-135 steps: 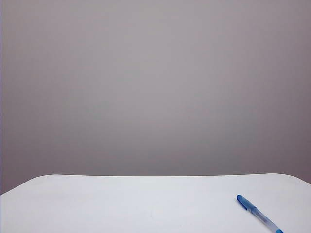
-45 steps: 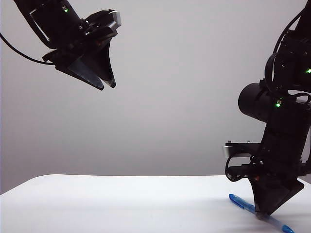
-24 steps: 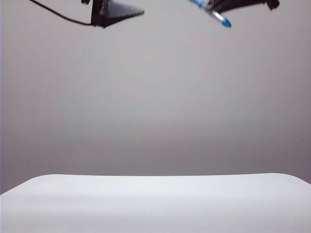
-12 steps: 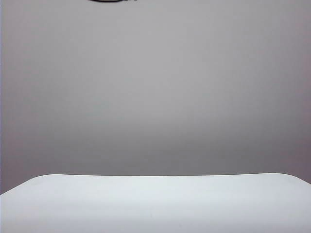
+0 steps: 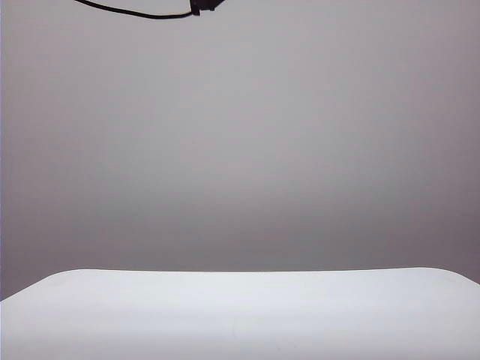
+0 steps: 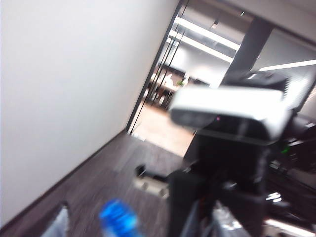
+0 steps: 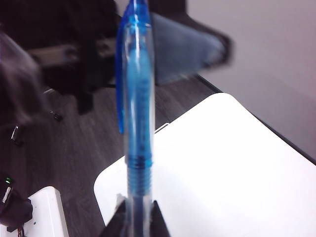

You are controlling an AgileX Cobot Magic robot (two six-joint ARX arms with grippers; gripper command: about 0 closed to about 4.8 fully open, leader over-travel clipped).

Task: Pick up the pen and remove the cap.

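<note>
The broad white surface (image 5: 240,315) with rounded corners lies bare under a grey wall in the exterior view, where only a black cable (image 5: 135,13) and a dark bit of arm show at the upper edge; both arms are lifted above that view. The right gripper (image 7: 136,219) is clenched on the slim pen (image 7: 134,197) with its clear barrel, which stands up from the black fingertips (image 7: 118,219) high above the surface; the pale translucent blue cap (image 7: 136,84) with its clip is on the pen. The left gripper (image 6: 138,227) shows only as blurred tips with a blurred blue pen end between them; it is wide open, and whether it is starting to close I cannot tell.
</note>
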